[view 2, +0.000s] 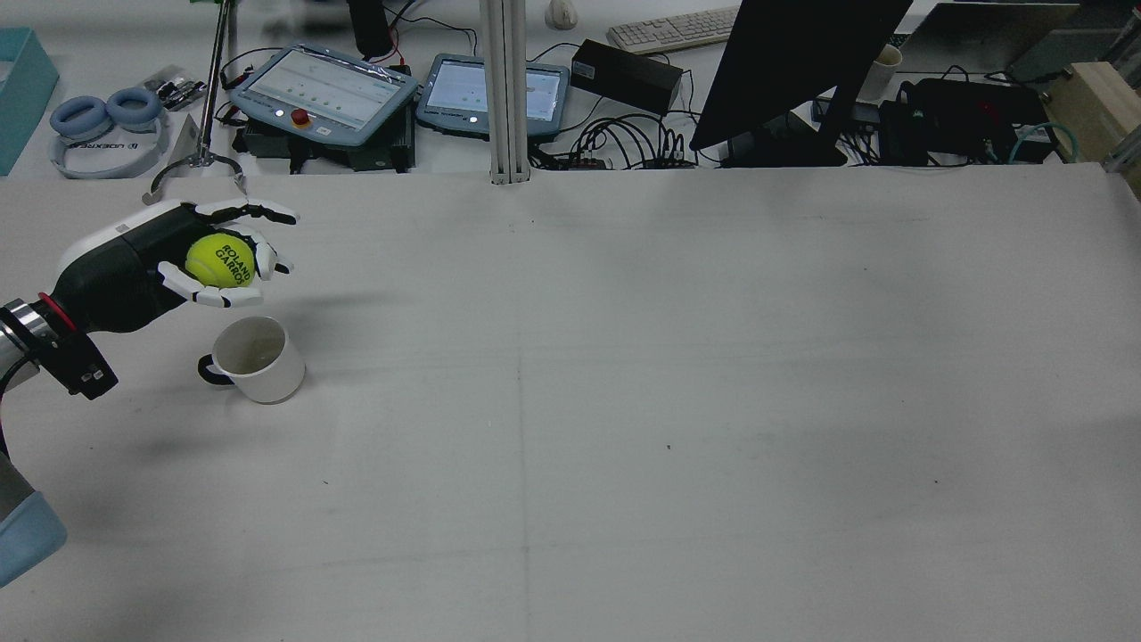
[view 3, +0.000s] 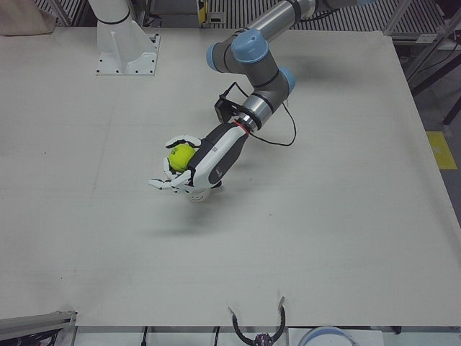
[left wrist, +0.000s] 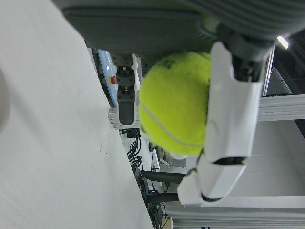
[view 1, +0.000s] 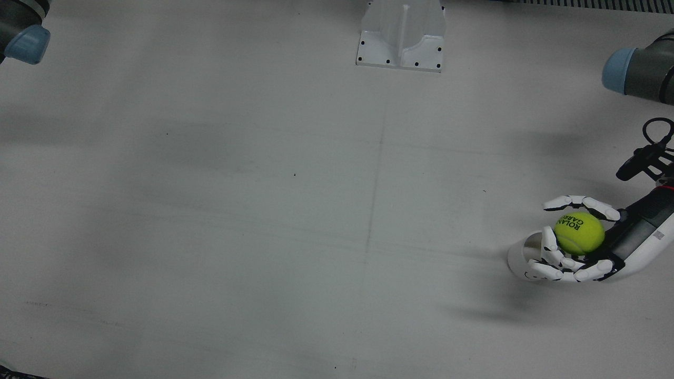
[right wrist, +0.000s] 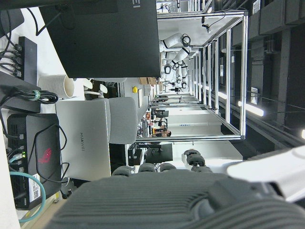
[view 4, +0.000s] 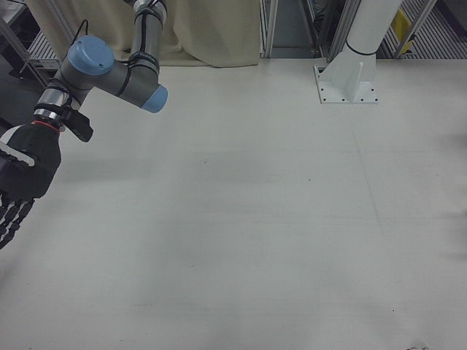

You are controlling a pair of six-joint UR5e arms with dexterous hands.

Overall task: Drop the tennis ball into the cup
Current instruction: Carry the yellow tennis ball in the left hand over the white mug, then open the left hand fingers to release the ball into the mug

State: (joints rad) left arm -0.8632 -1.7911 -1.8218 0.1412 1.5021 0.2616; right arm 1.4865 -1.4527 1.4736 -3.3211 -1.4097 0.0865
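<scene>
- While it hangs above the counter (view 2: 624, 401), the left hand (view 2: 178, 259) cradles the yellow-green tennis ball (view 2: 219, 260), its white fingers (view 2: 192, 290) curled around the ball on both sides and pinching it against the dark palm.
- Black lettering on the ball faces up in the front view, where the ball (view 1: 579, 232) sits between two rows of fingers (view 1: 582, 202).
- From the left hand view the ball (left wrist: 176, 102) fills the middle of the frame, with one white finger pressed against its side.
- Below and just beside the hand stands the white cup (view 2: 258, 358), upright on the counter, its mouth open and its dark handle pointing toward the robot's left edge.
- Seen from the front, the cup (view 1: 521, 258) lies partly under the fingertips, and the ball is not directly over its mouth but offset toward the wrist.
- At the left-front camera the cup (view 3: 198, 195) is mostly hidden beneath the hand (view 3: 189, 169).
- Off at the far side, the right hand (view 4: 18, 182) hangs at the edge of the right-front view, dark-backed, its fingers pointing down and apart, nothing held.
</scene>
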